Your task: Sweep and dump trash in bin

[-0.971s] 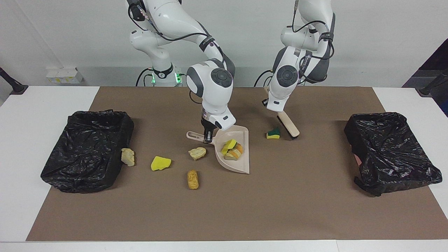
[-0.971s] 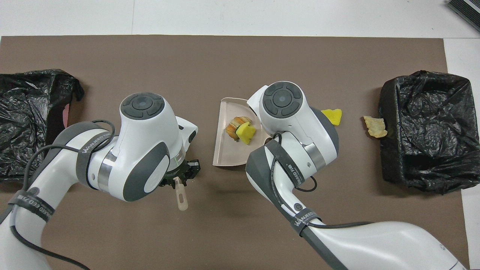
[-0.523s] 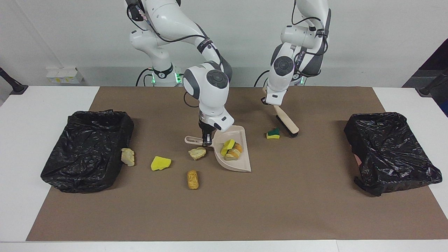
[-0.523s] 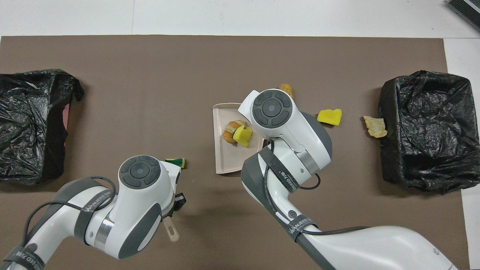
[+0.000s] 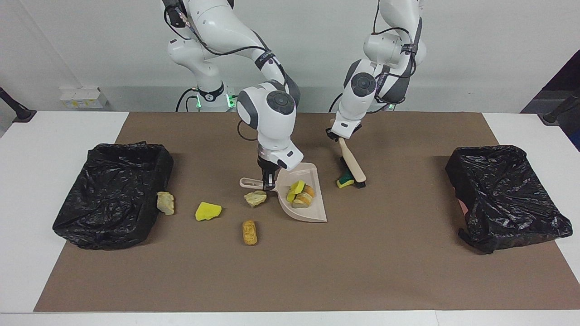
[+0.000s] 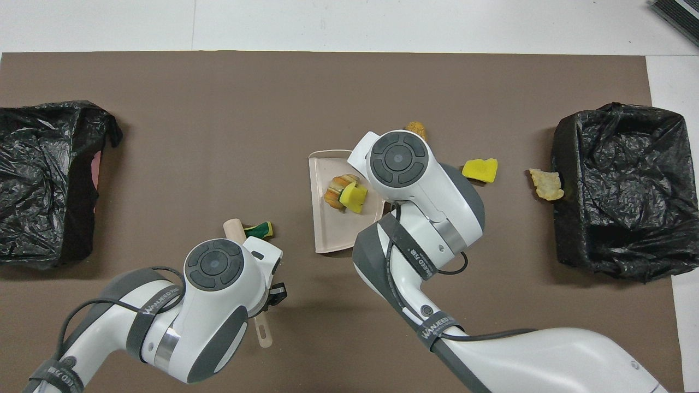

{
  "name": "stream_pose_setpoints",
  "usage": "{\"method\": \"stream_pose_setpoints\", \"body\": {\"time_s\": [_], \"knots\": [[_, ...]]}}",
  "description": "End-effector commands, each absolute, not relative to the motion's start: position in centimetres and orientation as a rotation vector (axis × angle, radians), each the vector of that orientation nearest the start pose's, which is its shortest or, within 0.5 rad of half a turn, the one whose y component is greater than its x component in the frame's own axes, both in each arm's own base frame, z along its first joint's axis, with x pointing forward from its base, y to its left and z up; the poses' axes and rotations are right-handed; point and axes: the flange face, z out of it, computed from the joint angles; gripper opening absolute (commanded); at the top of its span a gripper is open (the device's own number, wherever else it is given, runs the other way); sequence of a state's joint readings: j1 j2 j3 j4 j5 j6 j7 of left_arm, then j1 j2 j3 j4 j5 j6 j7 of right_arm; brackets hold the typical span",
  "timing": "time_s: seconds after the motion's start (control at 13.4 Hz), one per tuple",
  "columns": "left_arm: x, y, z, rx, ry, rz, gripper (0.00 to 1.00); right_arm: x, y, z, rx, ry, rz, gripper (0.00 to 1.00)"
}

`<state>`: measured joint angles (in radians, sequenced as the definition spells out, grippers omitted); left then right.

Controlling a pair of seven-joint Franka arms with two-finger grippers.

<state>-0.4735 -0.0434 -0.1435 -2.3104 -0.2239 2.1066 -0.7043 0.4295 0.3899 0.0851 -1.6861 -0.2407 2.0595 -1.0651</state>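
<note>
Centre frame: dustpan [image 5: 302, 199] holding scraps [image 5: 299, 194], brush [image 5: 350, 161] to its upper right touching a sponge [image 5: 344, 182]. Left of the dustpan, four lumps [image 5: 206, 211] scattered toward the left bin [image 5: 113, 192]; second bin [image 5: 505, 194] at right.

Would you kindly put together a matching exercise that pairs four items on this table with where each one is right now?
Things:
1. green-topped sponge
2. dustpan
3. pale lump
4. orange lump

Places:
A. against the black bin at the right arm's end
B. at the brush head, which the left gripper holds
C. lying alone, farthest from the robots
D. handle clamped in the right gripper

Pairs: 1-B, 2-D, 3-A, 4-C
</note>
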Motion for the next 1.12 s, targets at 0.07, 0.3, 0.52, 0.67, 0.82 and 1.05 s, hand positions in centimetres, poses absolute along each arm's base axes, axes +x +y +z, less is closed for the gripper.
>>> {"method": "stream_pose_setpoints", "body": {"time_s": [0.07,0.3,0.52,0.67,0.82,1.05], "knots": [[41.7,-33.4,36.3,-3.271,-0.211,0.342,0.00,58.1,31.7,36.6,1.934,2.240,-0.046,0.00],[42.3,-34.9,37.2,-3.310,0.001,0.304,0.00,58.1,31.9,36.0,1.960,2.221,-0.048,0.00],[42.6,-33.4,37.7,-3.286,0.133,0.338,0.00,58.3,31.5,36.1,1.977,2.212,-0.045,0.00],[43.0,-32.2,37.6,-3.259,0.134,0.381,0.00,58.6,31.2,36.3,1.988,2.206,-0.038,0.00],[43.3,-31.3,37.6,-3.237,0.074,0.411,0.00,58.7,31.1,36.4,1.997,2.202,-0.032,0.00],[44.5,-30.7,38.0,-3.204,0.003,0.355,0.00,58.8,30.9,36.5,1.998,2.199,-0.029,0.00]]}}
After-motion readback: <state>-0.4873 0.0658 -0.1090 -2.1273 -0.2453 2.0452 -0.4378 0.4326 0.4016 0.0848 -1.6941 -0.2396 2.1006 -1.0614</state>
